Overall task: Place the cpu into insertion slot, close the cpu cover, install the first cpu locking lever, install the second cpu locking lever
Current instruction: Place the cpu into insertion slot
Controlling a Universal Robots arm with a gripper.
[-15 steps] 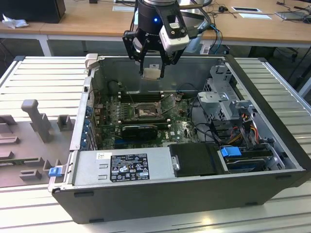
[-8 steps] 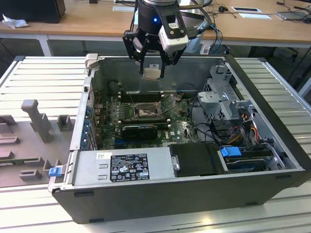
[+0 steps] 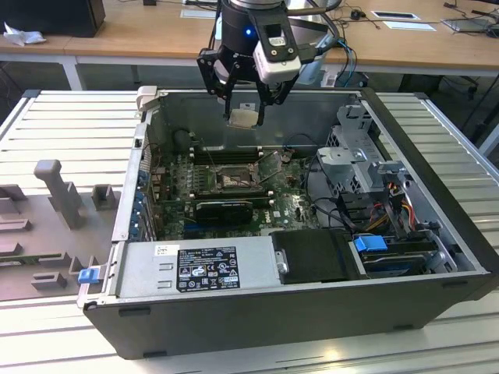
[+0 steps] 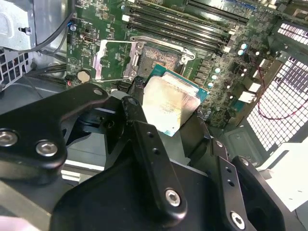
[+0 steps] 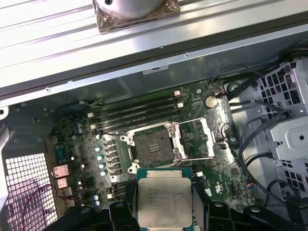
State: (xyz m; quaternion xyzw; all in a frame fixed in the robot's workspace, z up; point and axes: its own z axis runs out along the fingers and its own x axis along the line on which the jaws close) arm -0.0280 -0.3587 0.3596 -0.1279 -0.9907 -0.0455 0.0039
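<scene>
Now the gripper [image 3: 245, 115] pinches the cpu [image 5: 163, 199] by its edges — light, stiff, easy to hurt — above the slot [image 5: 151, 147].

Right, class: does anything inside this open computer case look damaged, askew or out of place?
Nothing stands out. The gripper holds the cpu over the case; the insertion slot lies empty, with the cpu cover swung open beside it.

I look into an open computer case [image 3: 296, 319] lying on a slatted metal table [image 3: 70, 125], with its silver power supply [image 3: 195, 269] along one wall. On the green motherboard [image 5: 72, 134] I see long black memory slots [image 5: 137, 115] and a coin battery [image 5: 210, 101]. Grey fixtures [image 3: 62, 195] sit at the exterior view's left.
</scene>
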